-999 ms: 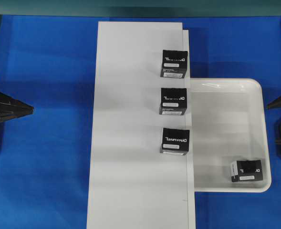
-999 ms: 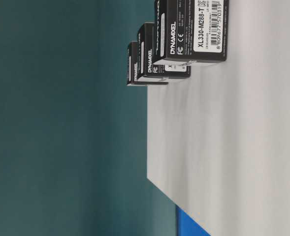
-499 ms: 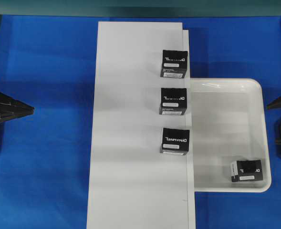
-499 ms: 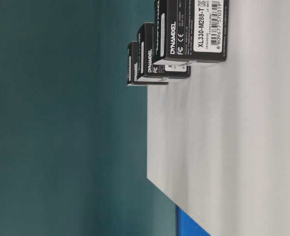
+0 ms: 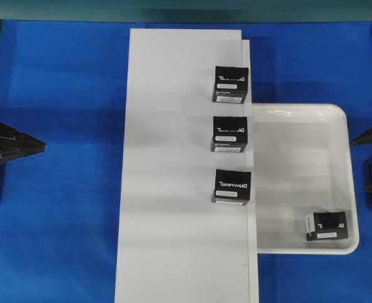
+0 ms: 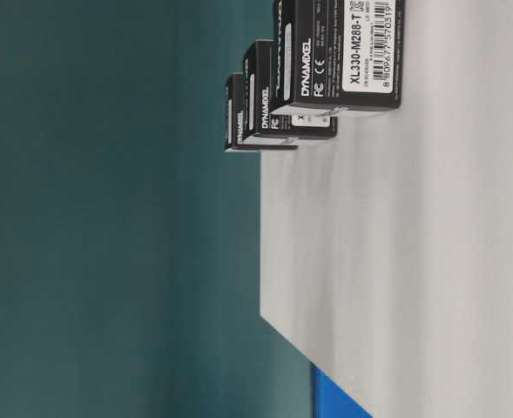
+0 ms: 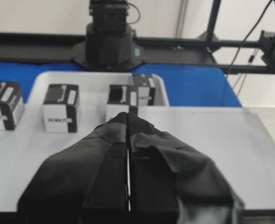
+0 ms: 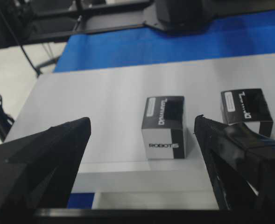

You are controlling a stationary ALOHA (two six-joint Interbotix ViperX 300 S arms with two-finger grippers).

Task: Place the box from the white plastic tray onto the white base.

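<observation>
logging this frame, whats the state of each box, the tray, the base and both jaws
box in tray: upright, near corner, untouched
white plastic tray: holds that one box
white base: carries three boxes along its tray-side edge
three boxes on base: upright, in a row, apart
left gripper: jaws shut, empty
right gripper: jaws open, empty

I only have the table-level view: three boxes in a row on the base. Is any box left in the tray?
Observer: Yes, one box sits in the tray's corner, far from the base.
Operator: Are the grippers near it?
Observer: No. The right gripper is open, aimed over the base boxes.
Operator: And the left?
Observer: The left gripper is shut, back at the base's other side.
</observation>
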